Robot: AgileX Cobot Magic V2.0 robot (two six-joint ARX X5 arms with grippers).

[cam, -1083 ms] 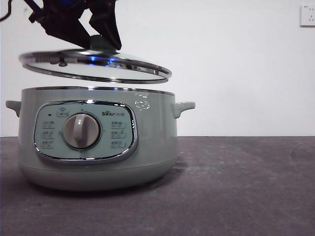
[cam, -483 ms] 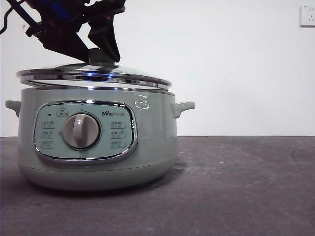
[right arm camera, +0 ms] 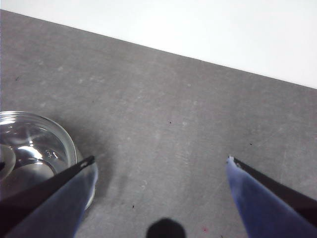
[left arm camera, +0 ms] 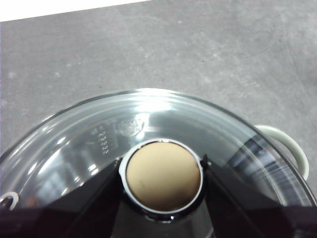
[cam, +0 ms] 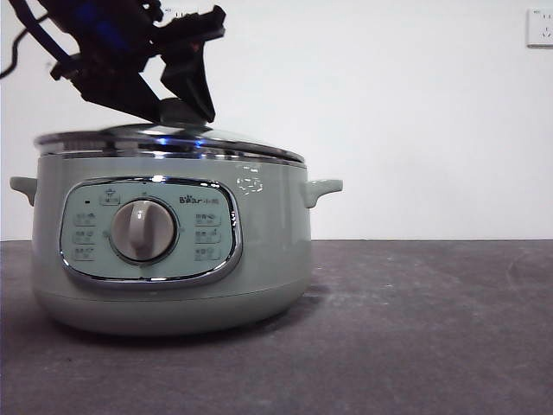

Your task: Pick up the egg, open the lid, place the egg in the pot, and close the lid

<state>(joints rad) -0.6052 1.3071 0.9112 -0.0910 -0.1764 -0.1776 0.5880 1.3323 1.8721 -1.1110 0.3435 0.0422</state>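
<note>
Front view puts the large round sage-green electric pot (cam: 168, 251) nearest, standing upright on the dark grey desk (cam: 415, 328) with its chrome-framed control panel and grey dial (cam: 143, 230) facing the camera and a small handle out at each side. On top of it the shallow domed clear glass lid (cam: 168, 143) with its chrome rim lies slightly tilted, dome up and left side higher than the right; the rim is still raised off the pot's mouth at the left, and a slight gap at the far side cannot be ruled out. Being round, the lid has no long axis to speak of. Above it the left claw (cam: 177, 108) comes down from the upper left, and in its wrist view its two black jaws pinch the lid's round knob (left arm camera: 163, 173) from either side, the knob upward. The small reddish-brown egg shows in no view; I judge it to be inside the pot, hidden by the wall and by glare on the glass. So pick-up, opening and placing appear done, and closing is all but done; what seems left is seating the lid fully, letting go of the knob and lifting away. Farther off, the right claw (right arm camera: 161, 171) hangs spread and empty over bare desk beside the pot.
</note>
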